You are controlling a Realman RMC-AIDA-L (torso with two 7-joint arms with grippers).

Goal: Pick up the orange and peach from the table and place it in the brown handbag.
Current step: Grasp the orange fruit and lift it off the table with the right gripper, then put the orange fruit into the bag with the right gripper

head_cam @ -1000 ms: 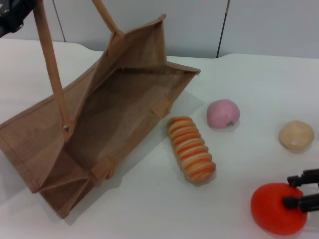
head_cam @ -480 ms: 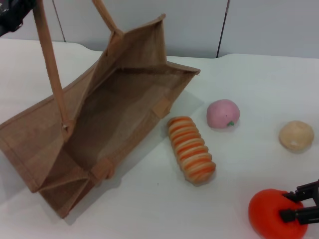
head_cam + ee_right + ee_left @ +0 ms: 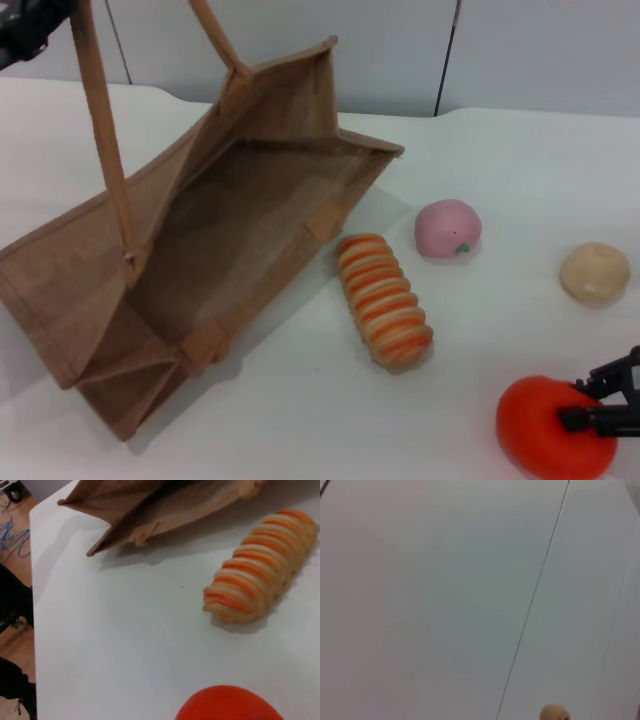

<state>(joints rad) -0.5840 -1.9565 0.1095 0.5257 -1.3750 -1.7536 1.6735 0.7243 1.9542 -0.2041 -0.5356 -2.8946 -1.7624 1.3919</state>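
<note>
Head view shows the right gripper (image 3: 598, 402) at the near right edge of the table (image 3: 520, 170), its two black fingers (image 3: 612, 372) set against the far-right side of the orange (image 3: 552, 427); contact is evident, but a firm clamp cannot be confirmed, so whether the fingers are closed on it cannot be told. The left gripper (image 3: 25, 25) sits at the far left holding up one handle of the brown handbag (image 3: 220, 250), which leans open toward the fruit; its fingers are closed on the handle. The peach (image 3: 448, 228) lies apart, beyond a striped ridged bread roll (image 3: 383, 300), with a beige ball (image 3: 594, 272) to its right. For a sound grasp, centre the fingers across the orange's widest part before lifting, since a smooth ball is likely to squirt out from an off-centre pinch. Route the carry above the roll toward the open mouth.
</note>
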